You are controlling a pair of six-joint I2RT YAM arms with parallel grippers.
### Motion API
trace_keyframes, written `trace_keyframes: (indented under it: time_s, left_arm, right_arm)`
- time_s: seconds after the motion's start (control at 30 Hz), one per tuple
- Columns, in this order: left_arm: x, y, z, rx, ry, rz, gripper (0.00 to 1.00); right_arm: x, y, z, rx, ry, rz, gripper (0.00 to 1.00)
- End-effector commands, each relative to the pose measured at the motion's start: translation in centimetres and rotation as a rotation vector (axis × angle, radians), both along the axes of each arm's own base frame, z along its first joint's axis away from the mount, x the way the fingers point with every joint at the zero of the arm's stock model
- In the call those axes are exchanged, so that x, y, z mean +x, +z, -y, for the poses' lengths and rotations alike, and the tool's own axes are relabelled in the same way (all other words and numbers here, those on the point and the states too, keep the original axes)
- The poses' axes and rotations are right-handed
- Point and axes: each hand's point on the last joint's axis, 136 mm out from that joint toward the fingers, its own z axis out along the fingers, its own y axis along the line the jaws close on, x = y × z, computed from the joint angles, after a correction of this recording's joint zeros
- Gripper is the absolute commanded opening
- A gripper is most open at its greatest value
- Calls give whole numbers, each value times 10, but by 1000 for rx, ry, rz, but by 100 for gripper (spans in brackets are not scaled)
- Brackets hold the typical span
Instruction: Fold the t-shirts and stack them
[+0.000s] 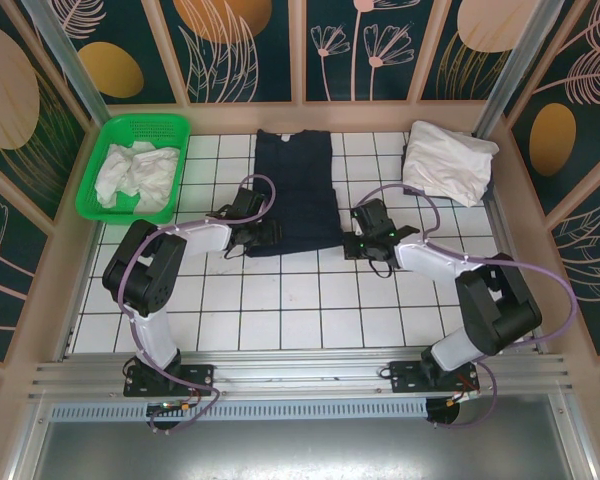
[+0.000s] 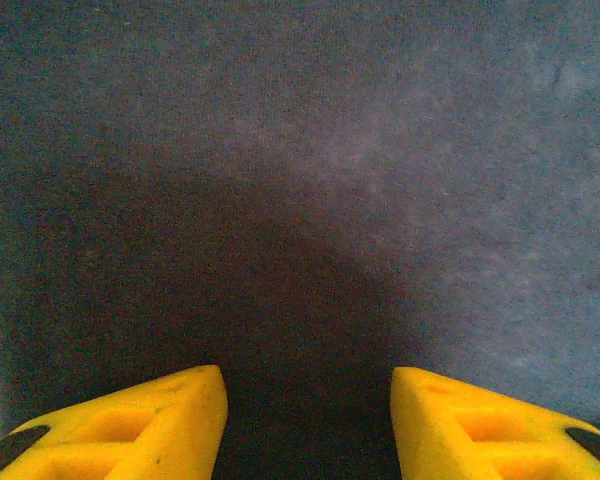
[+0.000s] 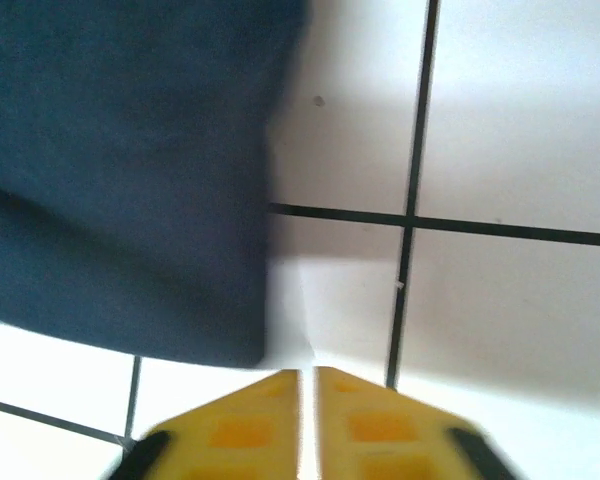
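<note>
Navy t-shirt (image 1: 295,185) partly folded: the left gripper (image 2: 308,420), fingers wide apart and holding nothing, is over its near left corner, and the right gripper (image 3: 308,400), fingers pressed together and empty, is just beside its near right corner.

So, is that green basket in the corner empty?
No, the green basket holds crumpled white cloth.

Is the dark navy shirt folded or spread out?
Partly folded: the navy shirt lies as a long narrow strip, no sleeves sticking out.
</note>
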Motion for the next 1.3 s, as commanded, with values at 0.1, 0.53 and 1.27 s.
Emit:
trace_keyframes:
  time_s: [0.1,0.53,1.27]
  left_arm:
    - [-39,-44,-24,88,-9,-170,50]
    - [-71,-57,-32,84,-14,-219,50]
    - [-113,42,-70,-85,247,-53,84]
  right_arm:
    - [3,33,-1,27,46,71,40]
    - [54,-11,-80,93,111,81,34]
    - [-89,12,-34,172,49,19,64]
